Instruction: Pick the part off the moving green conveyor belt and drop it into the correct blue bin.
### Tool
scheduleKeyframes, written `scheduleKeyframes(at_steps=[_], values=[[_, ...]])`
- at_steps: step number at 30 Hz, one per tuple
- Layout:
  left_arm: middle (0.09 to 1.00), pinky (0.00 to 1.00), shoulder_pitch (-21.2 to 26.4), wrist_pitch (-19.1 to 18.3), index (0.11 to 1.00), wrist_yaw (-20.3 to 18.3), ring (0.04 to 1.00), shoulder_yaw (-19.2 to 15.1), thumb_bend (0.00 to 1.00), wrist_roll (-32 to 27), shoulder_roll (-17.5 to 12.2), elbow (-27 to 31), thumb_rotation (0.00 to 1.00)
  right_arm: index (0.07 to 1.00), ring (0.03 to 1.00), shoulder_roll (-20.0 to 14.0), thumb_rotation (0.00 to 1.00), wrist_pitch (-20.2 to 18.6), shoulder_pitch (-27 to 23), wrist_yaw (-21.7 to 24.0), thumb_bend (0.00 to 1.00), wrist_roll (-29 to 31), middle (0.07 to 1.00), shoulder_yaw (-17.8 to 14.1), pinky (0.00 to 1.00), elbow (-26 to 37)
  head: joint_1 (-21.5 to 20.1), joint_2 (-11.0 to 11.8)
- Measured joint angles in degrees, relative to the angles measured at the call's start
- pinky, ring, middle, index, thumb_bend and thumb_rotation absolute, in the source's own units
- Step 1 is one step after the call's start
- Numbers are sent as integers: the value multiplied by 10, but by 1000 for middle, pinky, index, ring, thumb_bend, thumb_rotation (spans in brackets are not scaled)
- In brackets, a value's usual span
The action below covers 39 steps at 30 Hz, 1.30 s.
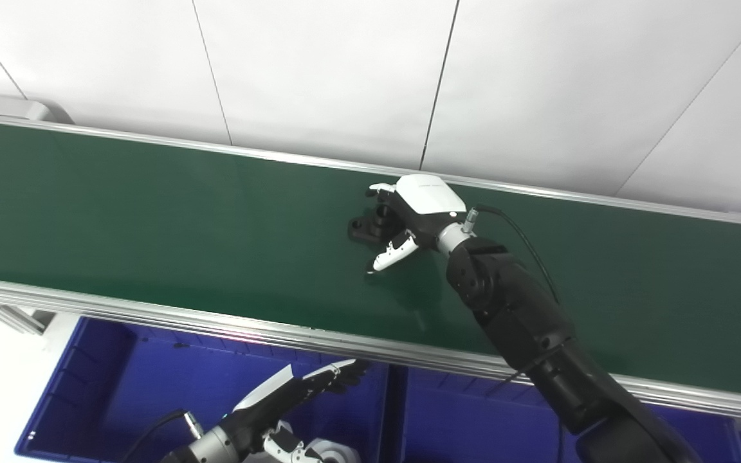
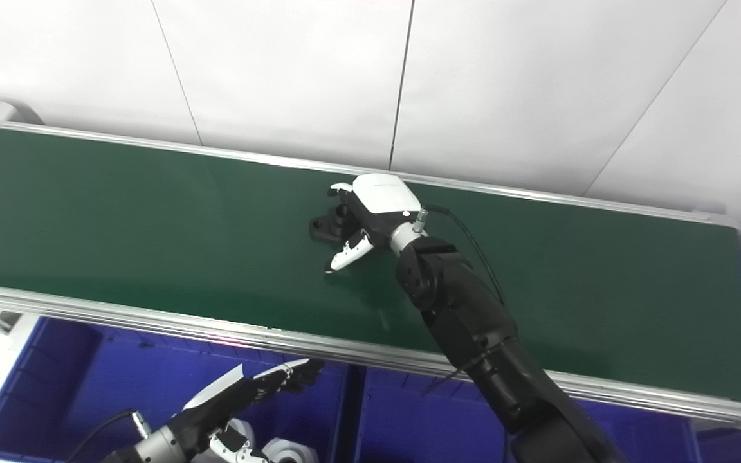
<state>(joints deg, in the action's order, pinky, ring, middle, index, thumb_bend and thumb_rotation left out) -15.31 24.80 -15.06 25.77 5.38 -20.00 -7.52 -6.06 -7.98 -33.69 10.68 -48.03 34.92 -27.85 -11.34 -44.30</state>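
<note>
Mid-belt (image 1: 152, 225), right hand (image 1: 409, 222) over black part (image 1: 365, 228) (far rail close)

— What colours do we see?
— A dark green flat conveyor belt (image 1: 152, 218) edged in silver, a small black part (image 1: 365, 228), and deep blue plastic bins (image 1: 107, 379).
— And our right hand (image 1: 409, 222)?
— White shell, black fingers.

A factory-style sorting cell: green conveyor belt (image 1: 152, 212), blue bins (image 1: 119, 386) below.

Right robot hand (image 1: 409, 222) extended, fingers curled.
</note>
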Motion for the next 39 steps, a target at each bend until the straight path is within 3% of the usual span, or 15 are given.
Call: scheduleKeyframes(at_steps=[3,5,6,8,11,12,13,21,29,33,37,39], values=[[913,846,1,0,926,0,881,-1,901,0,1,7,284,806,645,-8,175,0,-2,1,682,0,755,4,526,6,-3,-4],[912,846,0,0,926,0,881,-2,904,0,2,7,297,768,545,-14,87,2,-1,2,676,0,667,8,447,13,-3,-9],[913,848,0,0,925,0,882,-3,906,0,3,8,301,741,388,-17,18,7,0,2,583,1,517,11,327,18,-3,-13],[913,851,0,0,924,-1,885,-5,909,0,4,10,302,726,358,-23,7,12,5,3,567,3,492,17,303,25,-4,-22],[916,865,-1,0,922,-1,896,-10,911,0,4,21,308,679,329,-35,0,19,15,2,557,2,477,28,273,43,-5,-26],[918,867,0,0,922,-1,899,-11,914,0,4,24,318,554,326,-38,0,19,16,1,536,0,475,30,260,44,-6,-28],[919,866,0,0,921,-1,901,-11,916,0,5,26,326,512,374,-41,0,19,17,0,524,-2,494,33,265,46,-7,-31],[922,858,-2,0,919,-8,901,-19,918,1,7,30,343,534,392,-63,0,13,33,37,511,-35,510,52,323,106,-10,-45],[923,858,-3,0,919,-14,904,-25,914,1,7,46,317,527,389,-79,0,6,43,68,515,-88,484,65,259,150,-14,-55],[926,865,-3,0,921,-23,908,-27,914,0,7,46,319,534,373,-87,0,7,50,61,514,-121,478,73,252,165,-14,-59],[925,871,-4,0,922,-25,905,-30,906,0,8,47,308,542,350,-91,0,9,75,19,511,-131,456,61,215,177,-13,-62],[921,868,-6,0,918,-27,901,-32,905,0,8,49,286,491,241,-91,0,9,96,-5,528,-131,467,47,169,186,-13,-64]])
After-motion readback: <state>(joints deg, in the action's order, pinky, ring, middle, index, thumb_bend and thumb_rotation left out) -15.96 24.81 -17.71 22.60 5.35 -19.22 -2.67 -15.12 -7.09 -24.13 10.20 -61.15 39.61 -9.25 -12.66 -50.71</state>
